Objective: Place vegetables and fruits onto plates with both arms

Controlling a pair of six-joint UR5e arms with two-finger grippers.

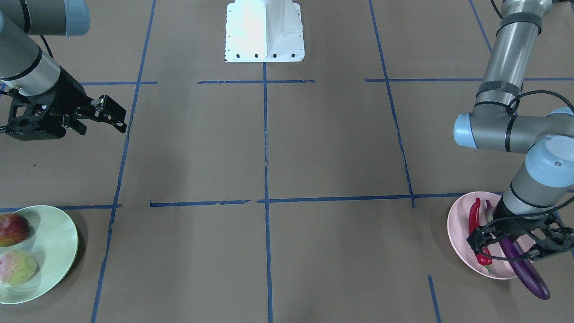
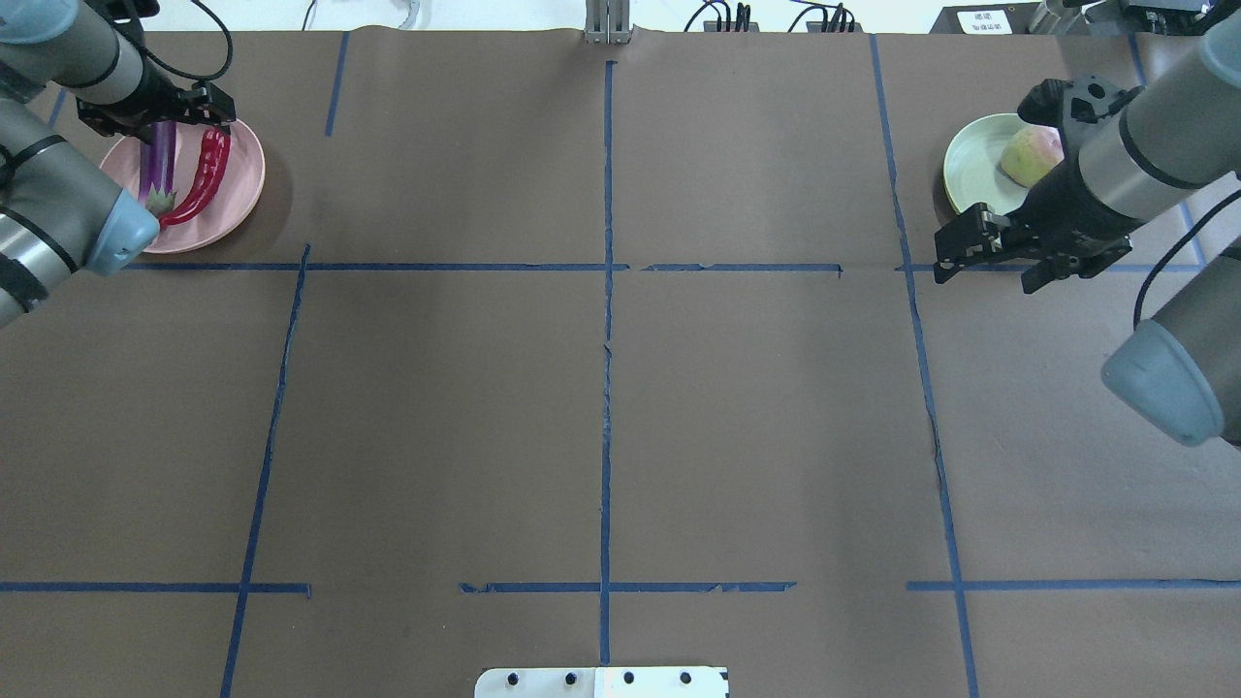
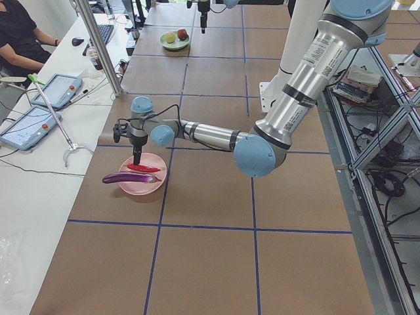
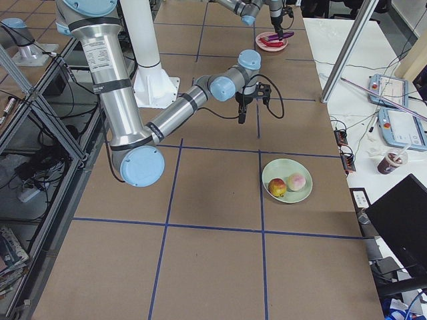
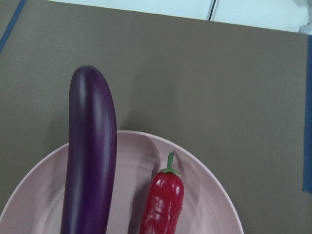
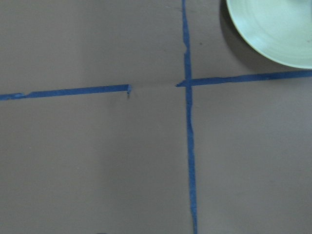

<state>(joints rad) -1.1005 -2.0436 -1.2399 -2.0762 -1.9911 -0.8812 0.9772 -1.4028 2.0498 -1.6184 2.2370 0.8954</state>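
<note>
The purple eggplant (image 1: 527,273) and the red chili pepper (image 1: 474,217) lie side by side on the pink plate (image 1: 459,242). The eggplant's round end sticks out over the rim. My left gripper (image 1: 506,244) hangs open just above the eggplant and holds nothing. The left wrist view shows the eggplant (image 5: 90,151), the chili (image 5: 163,202) and the plate (image 5: 204,185), with no fingers in view. The red-and-yellow fruit (image 1: 11,229) and the pale green fruit (image 1: 17,268) sit on the mint plate (image 1: 56,251). My right gripper (image 2: 989,257) is open and empty above the bare table beside that plate.
The white base block (image 1: 264,31) stands at the robot's side of the table. Blue tape lines (image 2: 607,291) cross the brown tabletop. An operator (image 3: 20,39) and tablets (image 3: 29,125) are at a side table beyond the pink plate.
</note>
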